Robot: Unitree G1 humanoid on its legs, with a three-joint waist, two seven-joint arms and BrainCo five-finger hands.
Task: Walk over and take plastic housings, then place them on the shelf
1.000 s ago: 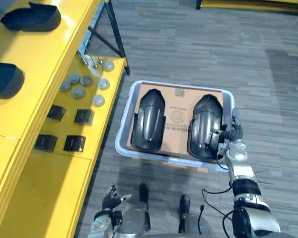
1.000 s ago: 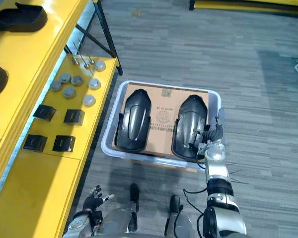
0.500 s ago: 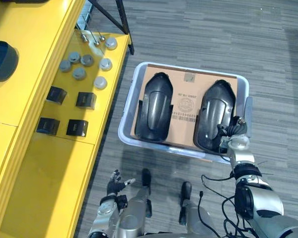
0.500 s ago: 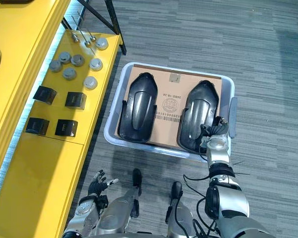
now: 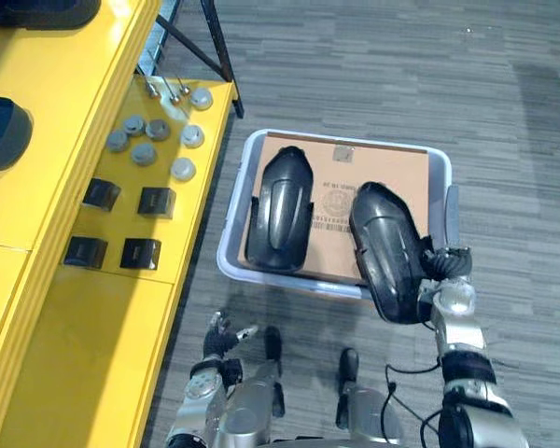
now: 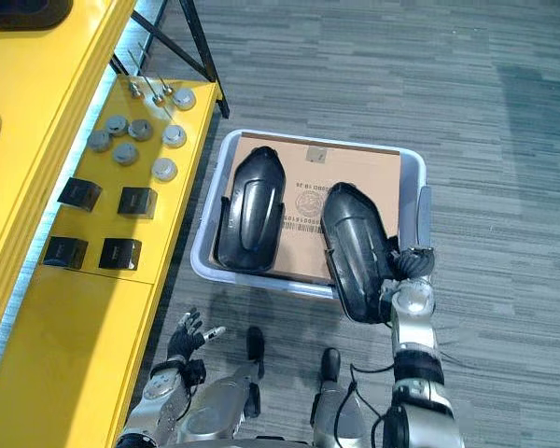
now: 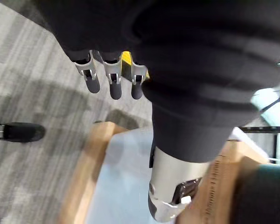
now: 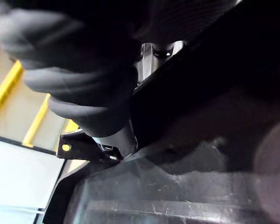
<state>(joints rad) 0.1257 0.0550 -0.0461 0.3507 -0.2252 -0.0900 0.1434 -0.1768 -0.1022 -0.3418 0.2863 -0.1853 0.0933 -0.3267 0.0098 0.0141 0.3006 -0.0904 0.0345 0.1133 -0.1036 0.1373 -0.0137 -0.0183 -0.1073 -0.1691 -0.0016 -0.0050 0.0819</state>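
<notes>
Two black plastic housings are at a pale bin [image 5: 231,229] lined with cardboard on the floor. The left housing [image 5: 280,210] lies flat on the cardboard. The right housing [image 5: 387,252] is raised and tilted, its near end hanging over the bin's front rim. My right hand [image 5: 445,266] is shut on that housing's near right edge; in the right wrist view its curled fingers [image 8: 84,84] clamp the black shell [image 8: 224,84]. My left hand [image 5: 219,336] hangs low by the shelf's edge with straight fingers [image 7: 112,79], holding nothing.
A yellow shelf [image 5: 65,215] runs along the left. Its upper level bears two more dark housings [image 5: 5,131]; its lower level bears several small black boxes [image 5: 121,224] and grey round caps [image 5: 154,149]. A black shelf leg [image 5: 215,56] stands behind the bin.
My right hand has curled shut on the right housing and lifted it, swinging its near end out over the bin's front rim. The camera has shifted. The left hand has stayed open.
</notes>
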